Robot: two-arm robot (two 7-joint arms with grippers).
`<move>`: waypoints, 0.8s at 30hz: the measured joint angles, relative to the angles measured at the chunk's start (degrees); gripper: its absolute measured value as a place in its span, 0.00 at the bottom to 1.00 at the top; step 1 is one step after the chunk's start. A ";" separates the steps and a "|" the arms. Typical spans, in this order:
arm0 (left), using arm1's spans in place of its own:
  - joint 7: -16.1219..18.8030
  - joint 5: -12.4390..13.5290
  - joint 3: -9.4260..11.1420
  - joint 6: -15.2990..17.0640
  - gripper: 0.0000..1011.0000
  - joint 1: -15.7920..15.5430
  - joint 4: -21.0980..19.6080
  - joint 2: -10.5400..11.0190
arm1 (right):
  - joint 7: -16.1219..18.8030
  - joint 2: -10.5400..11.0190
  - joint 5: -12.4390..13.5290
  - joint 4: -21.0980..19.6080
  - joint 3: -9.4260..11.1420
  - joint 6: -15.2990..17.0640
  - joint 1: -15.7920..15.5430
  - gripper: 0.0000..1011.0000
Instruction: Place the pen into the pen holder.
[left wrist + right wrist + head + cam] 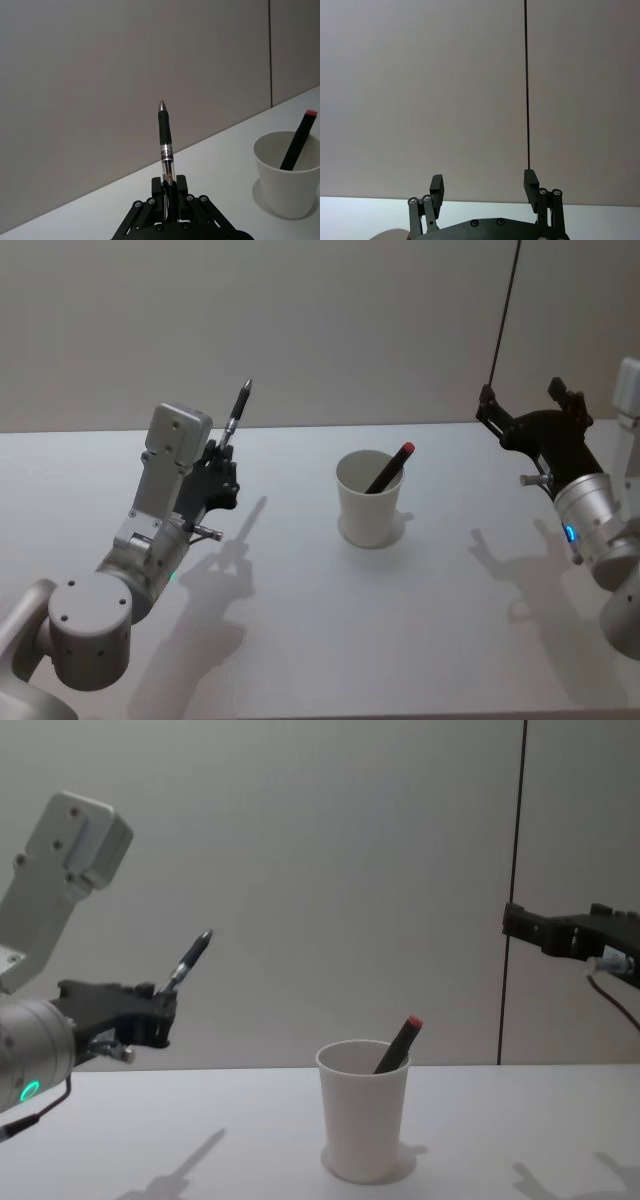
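Backdrop: plain grey wall [300,320] behind a white table [300,660].
Pen holder [368,502]: white paper cup, upright at mid-table, between the two arms.
Inside the holder: black marker [392,468] with a red cap, leaning against the rim, cap end up and toward the right.
Left gripper [170,186]: raised above the table's left side, fingers closed tight on the lower barrel of the pen [165,132].
Pen: black grip, clear barrel, silver tip pointing up and away from the fingers, slightly tilted; held in the air, well to the left of the holder, not touching it.
Right gripper [527,398]: lifted on the right side, well apart from the holder, fingers spread wide, nothing between them.
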 joint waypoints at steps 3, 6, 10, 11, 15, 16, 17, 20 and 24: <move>-1.67 0.05 -0.04 -3.18 0.18 0.14 0.02 0.15 | 0.00 0.00 0.00 0.00 0.00 0.00 0.00 0.99; -3.61 0.05 -0.09 -5.93 0.18 0.18 0.30 0.23 | 0.00 0.00 0.00 0.00 0.00 0.00 0.00 0.99; -6.36 -0.14 -0.15 -9.43 0.18 0.11 0.92 0.31 | 0.00 0.00 0.00 0.00 0.00 0.00 0.00 0.99; -6.88 -0.21 -0.17 -10.04 0.18 0.06 1.05 0.31 | 0.00 0.00 0.00 0.00 0.00 0.00 0.00 0.99; -10.56 -0.85 -0.27 -13.88 0.18 -0.38 2.15 0.31 | 0.00 0.00 0.00 0.00 0.00 0.00 0.00 0.99; -11.19 -0.97 -0.29 -14.50 0.18 -0.47 2.34 0.31 | 0.00 0.00 0.00 0.00 0.00 0.00 0.00 0.99; -12.04 -1.14 -0.30 -15.29 0.18 -0.56 2.55 0.29 | 0.00 0.00 0.00 0.00 0.00 0.00 0.00 0.99; -15.22 -1.94 -0.36 -18.24 0.18 -1.14 3.76 0.19 | 0.00 0.00 0.00 0.00 0.00 0.00 0.00 0.99; -18.18 -2.62 -0.42 -20.44 0.18 -1.69 4.82 0.06 | 0.00 0.00 0.00 0.00 0.00 0.00 0.00 0.99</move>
